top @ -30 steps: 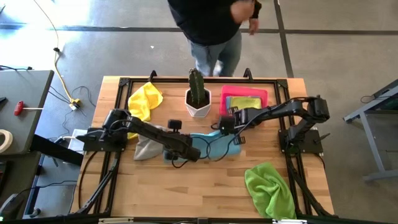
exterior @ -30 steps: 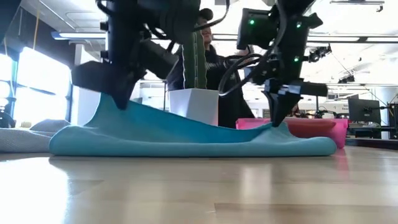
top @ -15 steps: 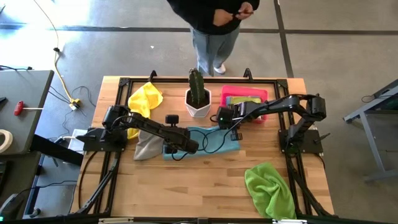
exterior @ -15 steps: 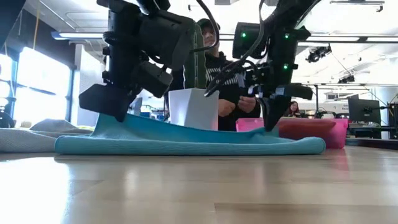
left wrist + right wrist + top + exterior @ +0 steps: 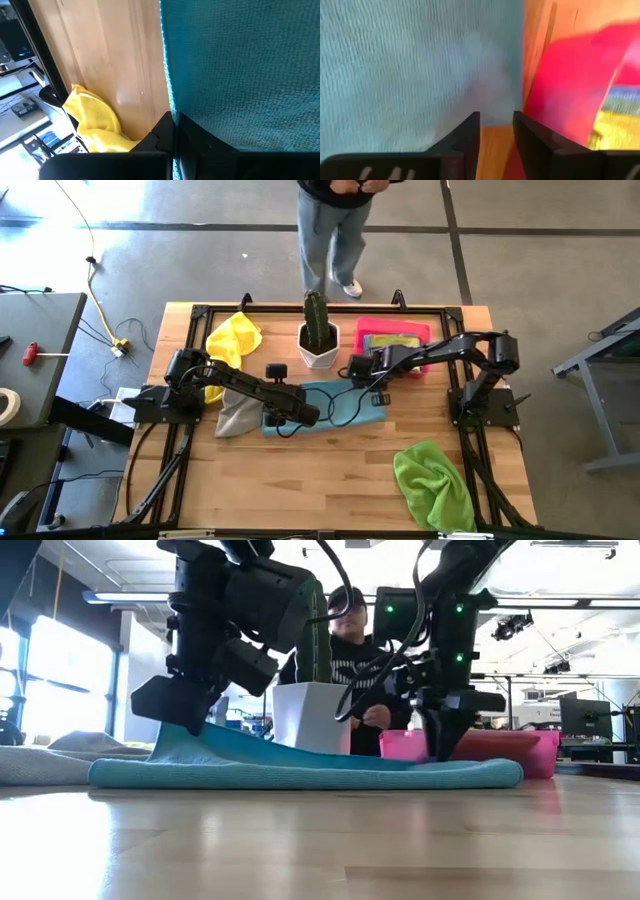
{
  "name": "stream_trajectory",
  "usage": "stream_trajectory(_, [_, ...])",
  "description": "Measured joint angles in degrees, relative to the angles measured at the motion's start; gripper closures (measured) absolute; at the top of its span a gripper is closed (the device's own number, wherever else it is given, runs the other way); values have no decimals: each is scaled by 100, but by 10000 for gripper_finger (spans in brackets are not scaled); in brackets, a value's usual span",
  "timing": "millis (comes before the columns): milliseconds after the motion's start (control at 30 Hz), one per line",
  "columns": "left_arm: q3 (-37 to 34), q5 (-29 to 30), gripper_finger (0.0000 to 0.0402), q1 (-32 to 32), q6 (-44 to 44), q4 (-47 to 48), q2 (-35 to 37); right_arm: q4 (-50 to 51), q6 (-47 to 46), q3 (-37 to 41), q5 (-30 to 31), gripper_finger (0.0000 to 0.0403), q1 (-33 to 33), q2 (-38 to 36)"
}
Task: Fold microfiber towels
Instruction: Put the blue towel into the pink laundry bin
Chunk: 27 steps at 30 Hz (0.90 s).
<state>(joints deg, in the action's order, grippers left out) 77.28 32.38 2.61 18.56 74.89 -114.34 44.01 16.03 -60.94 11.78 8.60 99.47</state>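
A light blue microfiber towel (image 5: 335, 408) lies folded in the middle of the table. My left gripper (image 5: 290, 420) is shut on its left part, which rises to the fingers in the low view (image 5: 185, 725). My right gripper (image 5: 445, 752) stands open right over the towel's far right corner (image 5: 490, 107), next to the pink tray (image 5: 392, 338). Bare wood shows between its fingers (image 5: 496, 135). Other microfiber towels lie loose: a yellow one (image 5: 235, 340), a grey one (image 5: 235, 420) and a lime green one (image 5: 435, 480). My left gripper pinches the blue towel's edge (image 5: 172, 116) between its two shut fingers, which slant down from the table's left side. The held layer (image 5: 200, 740) is raised a little off the table. The rest of the towel lies flat. My right gripper's fingertips are level with the towel's top; whether they touch it, I cannot tell.
A cactus in a white pot (image 5: 318, 340) stands just beyond the blue towel. The pink tray holds folded cloths (image 5: 395, 342). A person (image 5: 335, 230) stands at the table's far edge. Bare wood lies along the near edge (image 5: 300, 480).
My right gripper has opened and let go of the blue towel's right corner, which has sunk flat onto the table. Both grippers came down and went toward the far edge, laying the raised layer over the towel. My left gripper stays shut on the towel.
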Motion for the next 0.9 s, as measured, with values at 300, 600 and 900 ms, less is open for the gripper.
stream_trajectory(300, [0,360,401,-2,7,489,-4,284,-739,-7,-112,286,-401,-176])
stream_trajectory(600, [0,118,371,48,-133,239,-7,-708,-1346,344,-134,283,-1035,-176])
stream_trajectory(900, [0,-1372,293,139,-124,226,-7,-920,-1698,569,-128,283,-1186,-176])
